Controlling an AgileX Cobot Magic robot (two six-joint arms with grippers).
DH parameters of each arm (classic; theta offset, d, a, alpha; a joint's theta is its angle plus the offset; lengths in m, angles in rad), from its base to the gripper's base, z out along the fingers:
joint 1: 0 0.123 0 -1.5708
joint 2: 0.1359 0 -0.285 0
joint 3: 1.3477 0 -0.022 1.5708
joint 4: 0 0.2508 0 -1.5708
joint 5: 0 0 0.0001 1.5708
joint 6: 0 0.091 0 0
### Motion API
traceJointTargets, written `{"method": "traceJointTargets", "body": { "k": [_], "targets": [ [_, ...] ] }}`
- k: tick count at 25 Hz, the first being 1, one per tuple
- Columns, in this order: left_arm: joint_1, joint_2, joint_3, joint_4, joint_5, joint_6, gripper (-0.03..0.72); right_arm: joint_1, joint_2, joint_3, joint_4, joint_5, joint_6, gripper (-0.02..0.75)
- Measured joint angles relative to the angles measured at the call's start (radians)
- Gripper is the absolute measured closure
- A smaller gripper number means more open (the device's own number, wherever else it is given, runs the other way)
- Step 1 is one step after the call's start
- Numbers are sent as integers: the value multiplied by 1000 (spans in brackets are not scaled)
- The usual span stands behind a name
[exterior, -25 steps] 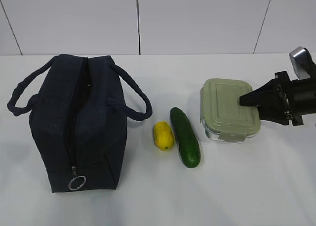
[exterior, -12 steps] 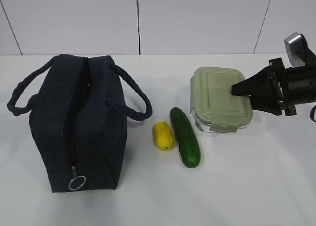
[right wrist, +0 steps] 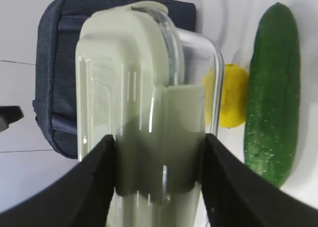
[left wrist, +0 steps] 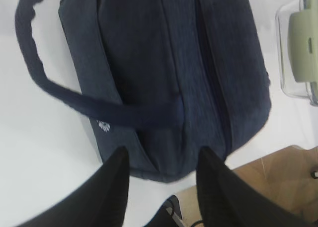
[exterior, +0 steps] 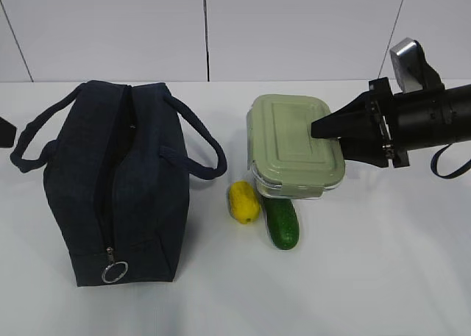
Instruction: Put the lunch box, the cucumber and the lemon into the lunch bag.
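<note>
Right now my right gripper (exterior: 321, 128) clamps the box (exterior: 294, 145) by its short end, lifted above the cucumber (exterior: 281, 222). Bag (exterior: 118, 181) lies at nine o'clock, its zip line running twelve-to-six. Left gripper (left wrist: 161, 160) hangs part open, empty, left of the bag.

I see the lunch bag (exterior: 118, 185) at left, the lemon (exterior: 243, 201) and cucumber (exterior: 281, 222) to its right, the lunch box (exterior: 294, 145) over the cucumber's far end.

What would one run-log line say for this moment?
right end effector: shut on lunch box, airborne | left end effector: part open, left of lunch bag | cucumber, lemon: on table
</note>
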Motion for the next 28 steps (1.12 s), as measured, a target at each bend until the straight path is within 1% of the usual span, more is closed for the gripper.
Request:
{"method": "traceJointTargets", "body": {
  "k": [7,10,14,16,20,25,28],
  "targets": [
    [-4,152,-119,-31,13,41,365,43,0,0,60,0,8,348],
    [-33,196,-157,-31,15,55,365,55,0,0,91,0,8,348],
    [-95,252,-201,-26,6,66,365,77,0,-8,119,0,8,348],
    [-119,272,-209,-15,-23,68,365,89,0,-27,119,0,15,348],
    [-145,302,-216,-11,-59,68,356,120,0,-86,119,0,34,348],
    [-153,349,-217,-8,-96,68,319,162,0,-161,119,2,56,348],
    [-153,376,-217,-12,-100,68,316,198,0,-188,119,2,60,348]
  ]
}}
